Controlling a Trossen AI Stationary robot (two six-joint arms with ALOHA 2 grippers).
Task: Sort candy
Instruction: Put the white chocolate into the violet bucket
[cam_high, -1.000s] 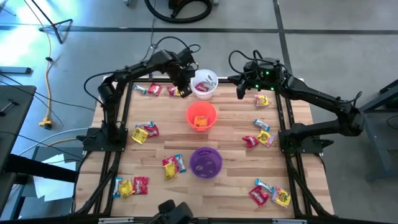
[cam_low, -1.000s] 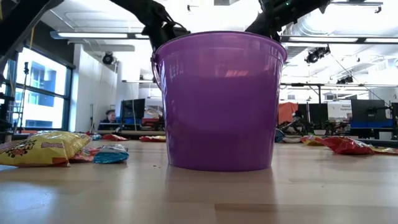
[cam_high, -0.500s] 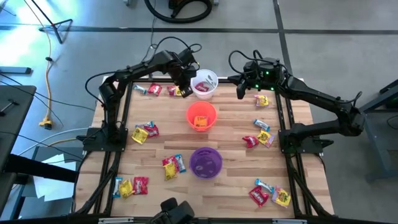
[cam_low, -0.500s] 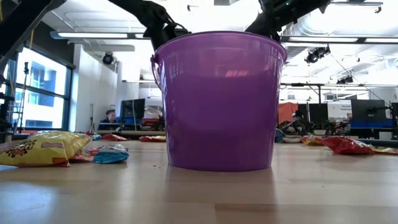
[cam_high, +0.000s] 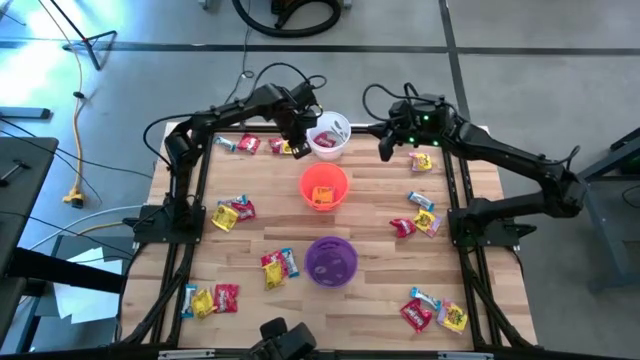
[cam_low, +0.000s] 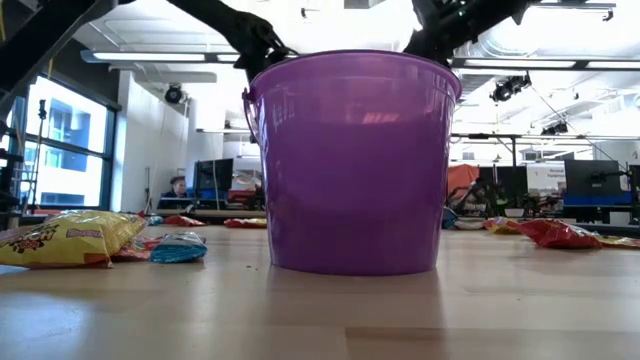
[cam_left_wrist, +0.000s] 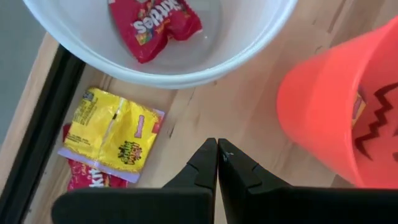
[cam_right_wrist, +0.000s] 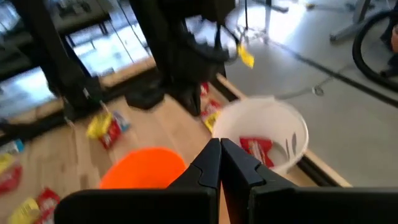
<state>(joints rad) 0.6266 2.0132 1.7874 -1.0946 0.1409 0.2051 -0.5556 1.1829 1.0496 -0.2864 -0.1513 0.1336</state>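
Both grippers pinched together and empty by the white cup (cam_high: 329, 136) at the far edge of the wooden table (cam_high: 370, 215).

The left gripper (cam_left_wrist: 217, 151) hangs beside the white cup's rim, its fingers pressed together over bare planks; the right gripper (cam_right_wrist: 220, 149), fingers likewise together, hovers on the cup's other side. The cups are smooth round plastic: white at the far edge, orange (cam_high: 323, 186) with a black zigzag in the middle, purple (cam_high: 331, 260) nearest. The candy (cam_high: 232, 211) is flat, crinkly, shiny packets in red, yellow and blue-white, lying in small heaps along both sides of the table. One red packet (cam_left_wrist: 154, 25) lies inside the white cup; a yellow packet (cam_left_wrist: 114, 133) lies flat just outside it, overlapping a red one.
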